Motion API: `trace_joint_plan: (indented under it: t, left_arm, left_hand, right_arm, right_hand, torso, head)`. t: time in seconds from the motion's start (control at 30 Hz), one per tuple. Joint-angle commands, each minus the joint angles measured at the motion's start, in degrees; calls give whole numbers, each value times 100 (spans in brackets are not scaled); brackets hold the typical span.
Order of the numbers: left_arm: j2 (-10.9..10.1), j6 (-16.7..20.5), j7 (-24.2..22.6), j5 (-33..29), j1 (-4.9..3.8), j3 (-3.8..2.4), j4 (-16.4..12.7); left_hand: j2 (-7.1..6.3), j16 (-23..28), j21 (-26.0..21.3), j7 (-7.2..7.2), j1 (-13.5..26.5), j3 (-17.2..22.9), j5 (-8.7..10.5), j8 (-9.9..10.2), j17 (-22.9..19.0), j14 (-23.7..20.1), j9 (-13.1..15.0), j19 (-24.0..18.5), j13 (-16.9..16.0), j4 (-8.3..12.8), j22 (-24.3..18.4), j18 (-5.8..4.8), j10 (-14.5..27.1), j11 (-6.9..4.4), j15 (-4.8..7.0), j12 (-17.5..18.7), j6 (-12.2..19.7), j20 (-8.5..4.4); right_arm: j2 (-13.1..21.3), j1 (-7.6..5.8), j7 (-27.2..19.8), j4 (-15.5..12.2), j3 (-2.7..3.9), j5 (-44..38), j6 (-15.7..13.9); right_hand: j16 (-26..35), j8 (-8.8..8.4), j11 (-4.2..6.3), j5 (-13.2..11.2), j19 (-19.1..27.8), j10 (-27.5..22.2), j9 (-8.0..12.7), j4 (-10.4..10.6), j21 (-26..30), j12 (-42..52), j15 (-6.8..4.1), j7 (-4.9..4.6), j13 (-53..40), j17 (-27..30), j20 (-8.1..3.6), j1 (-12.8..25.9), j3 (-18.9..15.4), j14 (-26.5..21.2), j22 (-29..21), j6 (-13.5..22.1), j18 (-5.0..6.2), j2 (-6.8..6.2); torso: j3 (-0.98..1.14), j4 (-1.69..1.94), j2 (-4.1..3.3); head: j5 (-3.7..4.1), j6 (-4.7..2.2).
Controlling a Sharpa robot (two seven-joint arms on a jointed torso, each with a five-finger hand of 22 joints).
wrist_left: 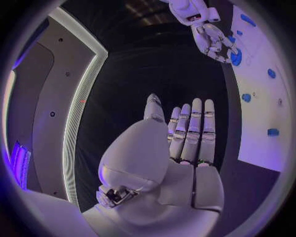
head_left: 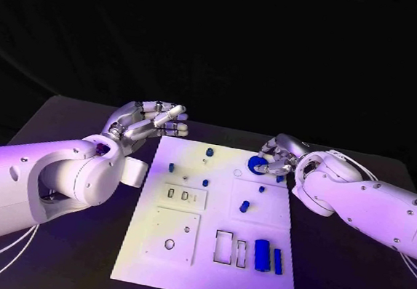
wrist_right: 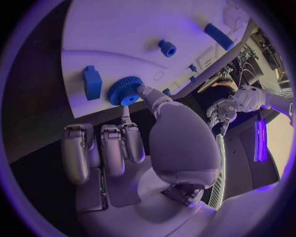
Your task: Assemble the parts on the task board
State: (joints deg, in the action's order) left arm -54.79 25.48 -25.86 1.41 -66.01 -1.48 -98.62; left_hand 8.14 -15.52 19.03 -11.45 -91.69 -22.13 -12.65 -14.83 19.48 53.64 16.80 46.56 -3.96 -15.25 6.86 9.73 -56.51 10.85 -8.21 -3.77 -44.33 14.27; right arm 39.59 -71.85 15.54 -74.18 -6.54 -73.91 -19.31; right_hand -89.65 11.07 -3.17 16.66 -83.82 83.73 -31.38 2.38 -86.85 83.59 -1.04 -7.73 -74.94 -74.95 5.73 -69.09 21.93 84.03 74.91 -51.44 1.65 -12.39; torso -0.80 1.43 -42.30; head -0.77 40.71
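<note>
1. Black desk (head_left: 85,115) is sitting under everything, matte and dark, running out past both sides.
2. Its far edge is showing as a straight line against the black backdrop.
3. Its dark surface (wrist_left: 231,168) is also showing in the left wrist view.

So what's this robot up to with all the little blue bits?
It is fitting parts onto the white task board. Its right hand pinches a round blue gear at the board's far edge. The left hand hovers beside the board, fingers apart, holding nothing. Other blue pieces lie on the board.
</note>
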Motion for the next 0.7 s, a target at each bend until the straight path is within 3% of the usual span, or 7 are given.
trace_joint_plan:
  t: [0.03,0.47,0.57,0.6,0.7]
  left_arm:
    - [14,-89,-40,31,-9,-5,-6]
    - [16,-89,-36,31,-9,-5,-4]
    - [15,-87,-35,31,-9,-5,-4]
    - [15,-86,-35,31,-9,-5,-4]
    - [16,-76,-29,31,-9,-5,-3]
  left_hand:
    - [32,27,-32,-169,-29,-38,-24,-5,8,-37,7,-21,-2,-7,-10,60,43,-16,-12,9,44,19]
    - [33,29,-32,-171,-33,-42,-27,-5,12,-39,8,-22,-2,-5,-11,60,48,-18,-12,9,48,19]
    - [33,29,-32,-171,-33,-42,-27,-5,12,-39,8,-22,-2,-5,-11,60,48,-18,-12,9,48,19]
    - [33,29,-32,-171,-33,-42,-27,-5,12,-39,8,-22,-2,-5,-11,60,48,-18,-12,9,48,19]
    - [33,29,-32,-171,-33,-42,-27,-5,12,-39,8,-22,-2,-5,-11,60,48,-18,-12,9,48,19]
  right_arm:
    - [10,13,41,-12,-9,-7,75]
    - [25,13,107,-27,-9,-145,73]
    - [28,13,126,-53,-9,-253,69]
    - [29,13,128,-66,-9,-301,57]
    - [32,13,117,-98,-9,-361,-48]
  right_hand:
    - [-35,19,1,28,-320,57,-7,1,-16,-7,42,2,-828,-1505,-4,83,50,597,1168,-6,-53,-26]
    - [-35,-8,-10,41,-353,56,-18,-3,-49,3,53,-10,-838,-1505,3,109,92,597,1209,46,-66,-63]
    - [-35,8,-6,350,-371,64,-58,-85,-66,23,52,-12,-858,-1505,7,41,292,597,1233,10,-73,-75]
    - [-35,48,10,486,-393,91,-107,-209,-88,58,39,6,-893,-1505,-6,-66,602,597,1261,-83,-80,-59]
    - [-35,142,50,568,-414,127,-193,-306,-108,95,8,53,-929,-1505,-29,-88,927,597,1287,-264,-88,-9]
  torso:
    - [-2,3,-2]
    - [-5,5,-3]
    - [-5,9,-4]
    - [-4,10,-5]
    - [-6,8,-3]
  head:
    - [7,-3]
    - [18,0]
    - [17,0]
    - [18,2]
    - [19,6]
